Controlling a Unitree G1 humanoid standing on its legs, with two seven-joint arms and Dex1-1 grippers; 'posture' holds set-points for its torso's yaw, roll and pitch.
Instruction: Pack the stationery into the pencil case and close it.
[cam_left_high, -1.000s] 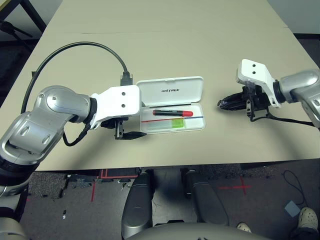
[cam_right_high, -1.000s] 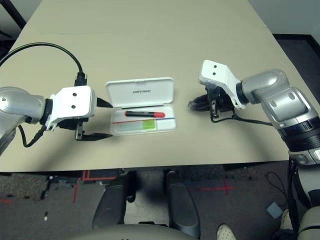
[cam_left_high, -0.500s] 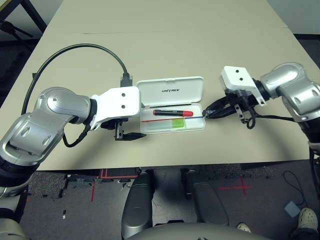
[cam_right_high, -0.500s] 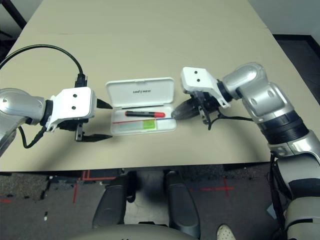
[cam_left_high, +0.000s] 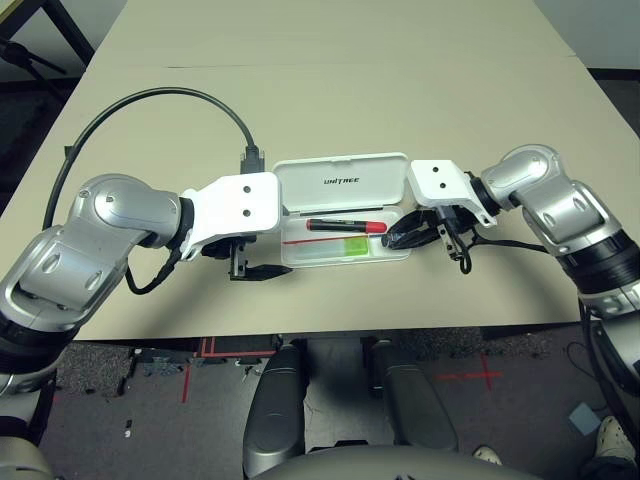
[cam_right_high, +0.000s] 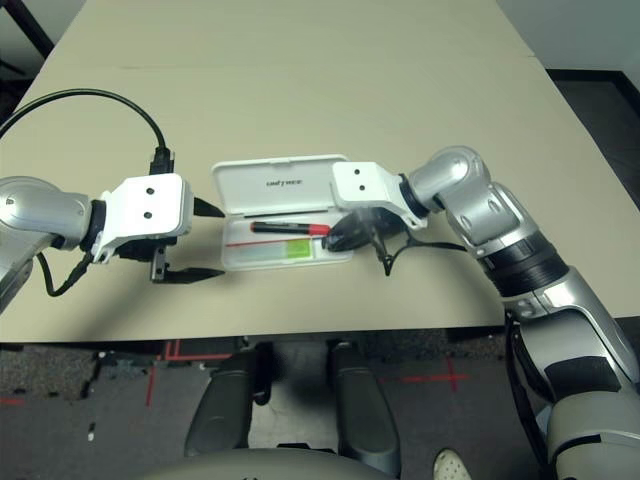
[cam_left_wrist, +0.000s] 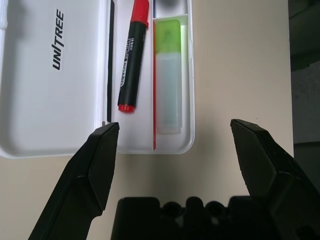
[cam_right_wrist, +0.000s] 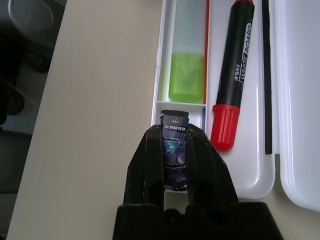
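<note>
Right wrist: block (cam_right_wrist: 174, 150) (jaw-pinched) beside marker (cam_right_wrist: 234, 75).

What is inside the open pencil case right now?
Inside the pencil case: the marker and the highlighter. The right gripper, shut on the block, covers the end compartment.

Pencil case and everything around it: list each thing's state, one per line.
Pencil case: open, lid laid back flat.
Marker: capped, lying inside the case.
Highlighter: capped, lying inside beside the marker.
Small block: pinched in the right pincer, over the case's end compartment.
Left pincer: open, empty, at the case's other end.
</note>
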